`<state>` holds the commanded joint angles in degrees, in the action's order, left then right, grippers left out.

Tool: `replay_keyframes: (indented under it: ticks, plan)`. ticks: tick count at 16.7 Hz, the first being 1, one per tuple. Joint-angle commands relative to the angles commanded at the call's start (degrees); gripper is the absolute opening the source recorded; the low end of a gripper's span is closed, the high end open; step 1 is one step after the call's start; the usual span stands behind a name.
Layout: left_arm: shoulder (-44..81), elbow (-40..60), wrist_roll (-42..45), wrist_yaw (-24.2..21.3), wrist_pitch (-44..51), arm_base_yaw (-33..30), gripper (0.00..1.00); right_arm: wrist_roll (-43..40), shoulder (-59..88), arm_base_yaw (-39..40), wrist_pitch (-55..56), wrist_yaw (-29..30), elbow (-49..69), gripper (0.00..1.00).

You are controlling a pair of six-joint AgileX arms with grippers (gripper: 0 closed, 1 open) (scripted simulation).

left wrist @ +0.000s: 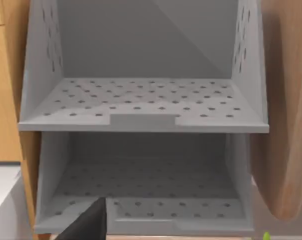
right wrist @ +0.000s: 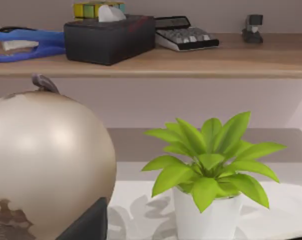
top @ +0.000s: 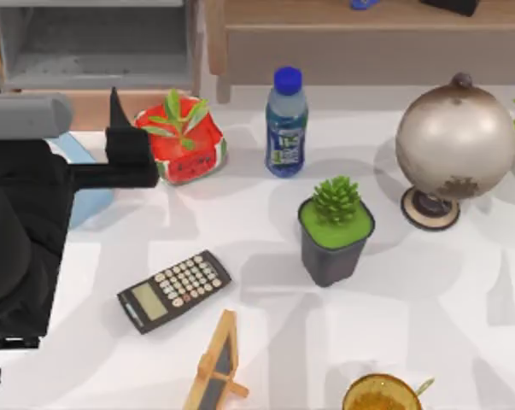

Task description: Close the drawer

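Two grey perforated drawers (left wrist: 140, 105) are sitting stacked in the wooden unit at the table's (top: 411, 282) far left corner, both pulled out and holding nothing. The left gripper (top: 125, 141) is reaching toward that unit, just short of the lower drawer's (left wrist: 140, 212) front edge; whether its fingers are parted or closed, I cannot tell. A red watermelon-pattern pot with a plant (top: 182, 137) is standing just beside the gripper. A water bottle (top: 286, 124), succulent pot (top: 335, 231), globe (top: 456, 145) and calculator (top: 175, 289) are lying further right, well apart from the drawers.
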<state>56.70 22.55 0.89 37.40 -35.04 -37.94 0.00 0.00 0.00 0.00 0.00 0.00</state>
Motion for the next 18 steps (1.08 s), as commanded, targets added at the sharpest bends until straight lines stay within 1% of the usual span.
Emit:
replay_keyframes:
  ticks: [2, 4, 8, 11, 13, 14, 16, 18]
  plan:
    - [5.5, 2.1, 0.1, 3.5, -3.3, -3.6, 1.0, 0.0, 0.0, 0.0, 0.0, 0.0, 0.0, 1.0]
    - [8.6, 3.3, 0.3, 5.6, -5.2, -5.7, 1.0, 0.0, 0.0, 0.0, 0.0, 0.0, 0.0, 1.0]
    - [9.3, 3.6, 0.3, 6.2, -5.7, -6.2, 1.0, 0.0, 0.0, 0.0, 0.0, 0.0, 0.0, 1.0]
    - [9.4, 3.2, 0.5, 5.4, -6.1, -5.4, 1.0, 0.0, 0.0, 0.0, 0.0, 0.0, 0.0, 1.0]
    - [10.6, 2.6, 2.1, 2.5, -9.1, -2.5, 1.0, 0.0, 0.0, 0.0, 0.0, 0.0, 0.0, 1.0]
    - [11.6, 2.1, 3.5, 0.1, -11.5, -0.2, 1.0, 0.0, 0.0, 0.0, 0.0, 0.0, 0.0, 1.0]
    - [14.3, 1.0, 7.4, -6.3, -17.3, 6.1, 1.0, 0.0, 0.0, 0.0, 0.0, 0.0, 0.0, 1.0]
    - [17.8, -0.2, 13.1, -14.6, -24.3, 14.5, 1.0, 0.0, 0.0, 0.0, 0.0, 0.0, 0.0, 1.0]
